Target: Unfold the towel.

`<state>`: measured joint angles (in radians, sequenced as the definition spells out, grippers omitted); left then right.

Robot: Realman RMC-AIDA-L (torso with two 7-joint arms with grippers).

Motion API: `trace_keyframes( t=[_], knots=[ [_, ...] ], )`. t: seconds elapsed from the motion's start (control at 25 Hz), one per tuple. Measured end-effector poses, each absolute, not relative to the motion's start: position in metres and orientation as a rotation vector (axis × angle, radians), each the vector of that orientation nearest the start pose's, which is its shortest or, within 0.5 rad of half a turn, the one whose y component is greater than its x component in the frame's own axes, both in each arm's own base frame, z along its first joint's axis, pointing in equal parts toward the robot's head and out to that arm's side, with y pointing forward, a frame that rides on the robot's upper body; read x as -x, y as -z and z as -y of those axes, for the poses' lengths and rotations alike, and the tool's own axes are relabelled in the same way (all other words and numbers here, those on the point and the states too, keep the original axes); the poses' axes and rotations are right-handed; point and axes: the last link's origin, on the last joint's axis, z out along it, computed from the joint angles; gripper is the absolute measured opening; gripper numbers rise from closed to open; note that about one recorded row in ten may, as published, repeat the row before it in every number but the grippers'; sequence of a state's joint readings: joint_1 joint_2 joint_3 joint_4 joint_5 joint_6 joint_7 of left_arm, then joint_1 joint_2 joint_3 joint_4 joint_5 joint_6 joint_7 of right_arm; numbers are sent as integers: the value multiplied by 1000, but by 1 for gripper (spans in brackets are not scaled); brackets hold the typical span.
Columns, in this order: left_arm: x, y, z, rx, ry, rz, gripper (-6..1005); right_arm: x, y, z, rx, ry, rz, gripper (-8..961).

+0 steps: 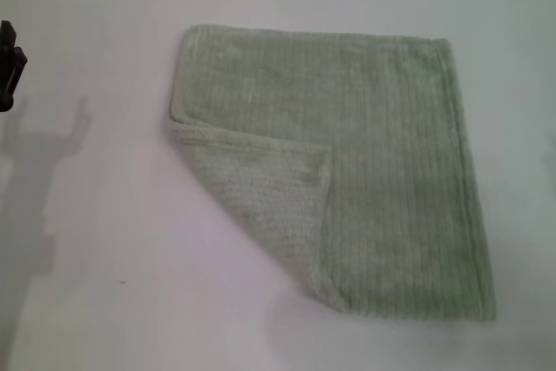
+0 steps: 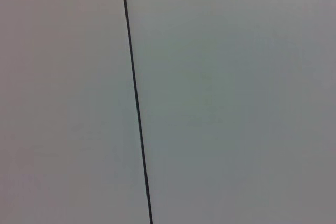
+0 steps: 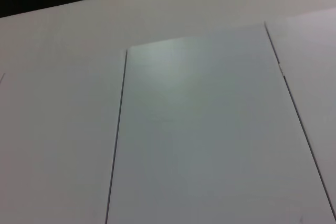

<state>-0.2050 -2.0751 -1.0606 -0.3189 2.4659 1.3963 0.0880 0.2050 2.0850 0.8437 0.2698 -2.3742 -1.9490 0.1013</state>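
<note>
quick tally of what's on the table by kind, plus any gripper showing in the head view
towel: 1, pale sage green, lying flat with its near-left corner folded over on top
left gripper: 1, dark, at the left edge of the head view, well apart from the towel
right gripper: 0 in view
total: 2, on a white table

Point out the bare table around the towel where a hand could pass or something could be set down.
The widest bare patch of table lies left of the towel, running from the folded-over corner to the near edge. A narrower strip runs behind the towel, and another on its right. The left gripper sits at the far left edge; that spot is tighter.
</note>
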Motion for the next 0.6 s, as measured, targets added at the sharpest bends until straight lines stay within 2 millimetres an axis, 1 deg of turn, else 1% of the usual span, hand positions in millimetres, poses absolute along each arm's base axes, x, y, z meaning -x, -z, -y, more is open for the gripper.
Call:
trace_keyframes(
  t=[0.2,0.24,0.28,0.32,0.44,0.48,0.52,0.6],
  knots=[
    [331,-16,-280,1406,686,288,854,-283,-36,-224,1277,-1188,-32,616],
    [329,-15,-280,1409,691,286,854,-282,-37,-226,1276,-1191,-29,616],
    [329,-15,-280,1410,694,285,853,-281,-37,-232,1273,-1191,-39,617],
    [327,-15,-281,1411,699,283,853,-281,-37,-232,1273,-1191,-39,617],
    [325,-13,-282,1415,712,285,852,-277,-34,-252,1295,-1194,-121,617],
    [324,-13,-282,1417,713,284,852,-268,-29,-273,1382,-1191,-185,617],
    [323,-12,-282,1421,716,282,852,-268,-29,-273,1382,-1191,-185,617],
    [322,-11,-283,1427,720,279,851,-258,-26,-295,1484,-1170,-248,616]
  ],
)
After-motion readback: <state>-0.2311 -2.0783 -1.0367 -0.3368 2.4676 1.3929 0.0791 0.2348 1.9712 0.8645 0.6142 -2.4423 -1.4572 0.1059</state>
